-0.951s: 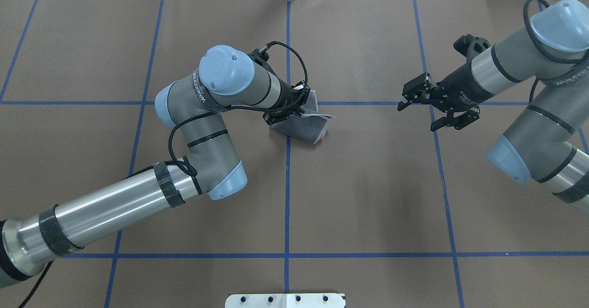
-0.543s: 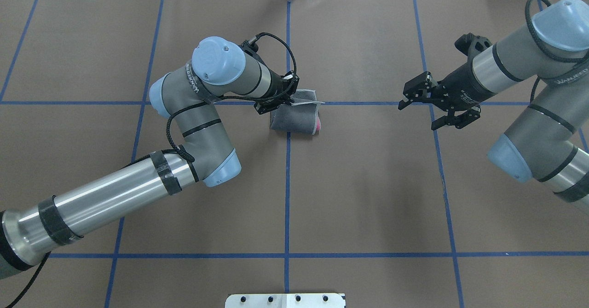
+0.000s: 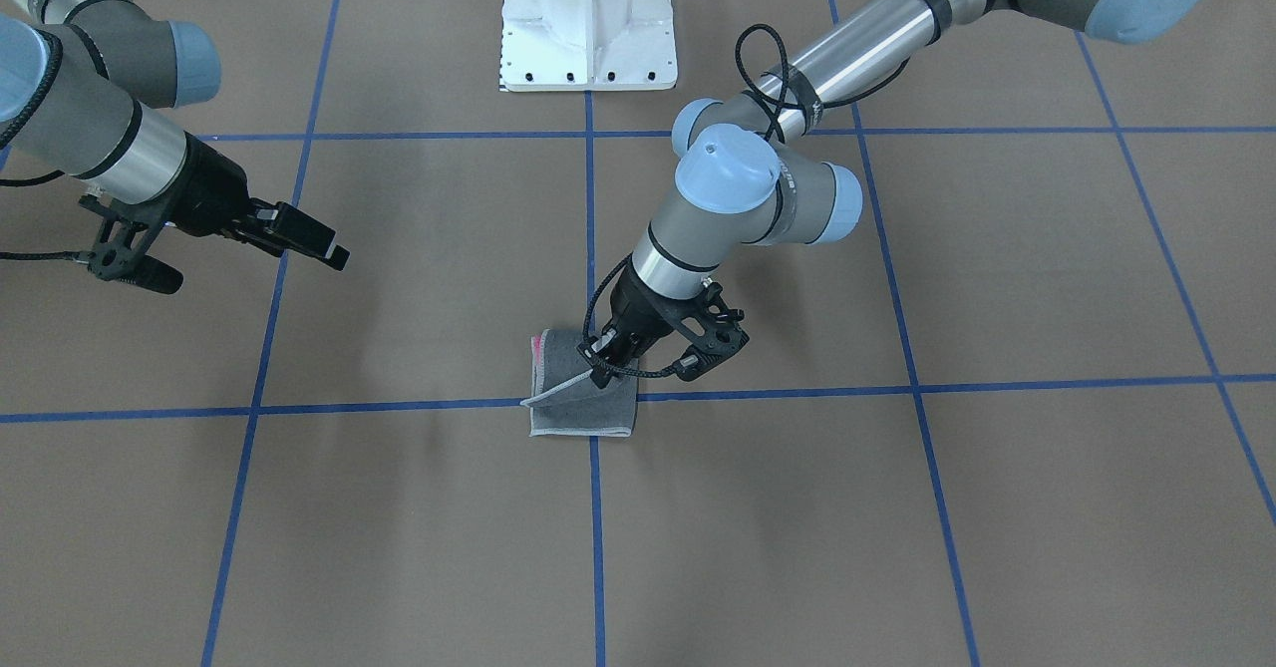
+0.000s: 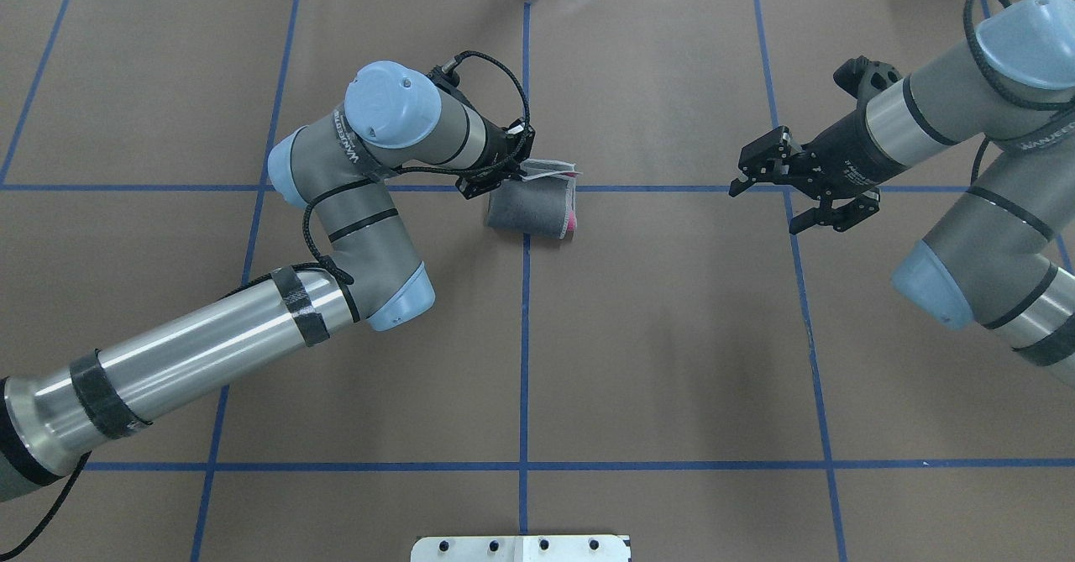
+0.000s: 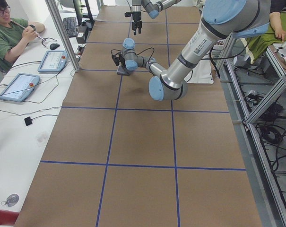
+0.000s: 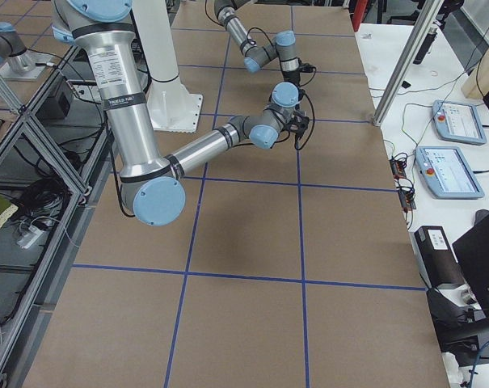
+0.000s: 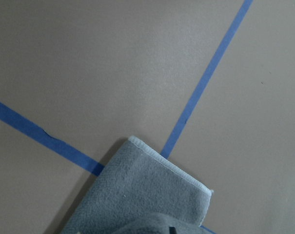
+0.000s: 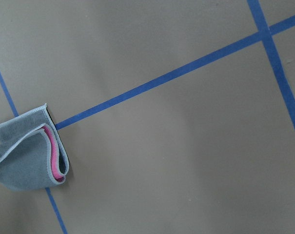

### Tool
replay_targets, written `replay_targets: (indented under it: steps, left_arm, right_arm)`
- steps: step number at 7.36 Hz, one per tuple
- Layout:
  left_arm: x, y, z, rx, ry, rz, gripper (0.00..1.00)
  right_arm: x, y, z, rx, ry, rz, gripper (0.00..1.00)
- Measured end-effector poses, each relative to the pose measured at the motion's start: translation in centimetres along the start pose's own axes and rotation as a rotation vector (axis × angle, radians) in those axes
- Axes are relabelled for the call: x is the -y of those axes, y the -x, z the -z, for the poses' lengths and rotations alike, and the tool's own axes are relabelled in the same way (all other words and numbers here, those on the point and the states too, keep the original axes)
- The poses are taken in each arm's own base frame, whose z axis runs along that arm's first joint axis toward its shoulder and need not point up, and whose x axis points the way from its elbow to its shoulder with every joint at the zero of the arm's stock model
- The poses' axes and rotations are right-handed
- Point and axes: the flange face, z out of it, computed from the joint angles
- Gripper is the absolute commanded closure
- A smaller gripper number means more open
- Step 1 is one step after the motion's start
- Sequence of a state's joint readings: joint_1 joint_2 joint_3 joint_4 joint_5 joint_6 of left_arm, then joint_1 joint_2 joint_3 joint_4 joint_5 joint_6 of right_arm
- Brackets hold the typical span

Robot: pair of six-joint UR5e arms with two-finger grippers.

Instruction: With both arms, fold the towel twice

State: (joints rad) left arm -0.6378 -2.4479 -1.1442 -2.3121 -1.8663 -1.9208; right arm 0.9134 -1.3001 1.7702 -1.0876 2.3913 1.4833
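The towel point(image 4: 529, 207) lies folded at the table's middle, dark grey face out, with pink showing at its right end point(image 4: 571, 223). It sits on a crossing of blue tape lines. My left gripper point(image 4: 514, 177) is low at the towel's far left edge, shut on the top layer's light-edged flap, which it holds slightly raised. In the front view the left gripper point(image 3: 608, 376) meets the towel point(image 3: 583, 413) at its lifted edge. The left wrist view shows grey cloth point(image 7: 137, 195) close below. My right gripper point(image 4: 762, 209) hovers open and empty, well right of the towel point(image 8: 25, 156).
The white pedestal base point(image 3: 588, 29) stands at the table's near edge point(image 4: 521, 548). Blue tape lines grid the brown table. In the left side view an operator point(image 5: 5, 33) and tablets point(image 5: 15, 87) are beside the table's far side.
My left gripper has moved left and slightly away from me with the towel's flap. The towel has stayed in about the same place, still folded. The right gripper has barely moved.
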Motion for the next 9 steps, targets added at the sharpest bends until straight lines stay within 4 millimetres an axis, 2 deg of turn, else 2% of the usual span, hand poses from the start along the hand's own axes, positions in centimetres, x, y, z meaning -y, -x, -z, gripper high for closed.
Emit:
replay_targets:
  steps: [3,4,5,9]
  left_arm:
    - [0.4,-0.8,-0.8,-0.007,-0.028,0.028,1.00]
    - [0.6,-0.8,-1.0,-0.006,-0.035,0.031,0.78]
    - [0.8,-0.9,-1.0,-0.006,-0.039,0.034,0.05]
    - [2.4,-2.6,0.3,-0.034,-0.057,0.094,0.04]
  right_arm:
    - [0.0,0.0,0.0,0.000,0.000,-0.001,0.00]
    - [0.0,0.0,0.0,0.000,0.000,-0.001,0.00]
    - [0.0,0.0,0.0,0.000,0.000,-0.001,0.00]
    - [0.1,-0.2,-0.1,-0.004,0.000,-0.003,0.00]
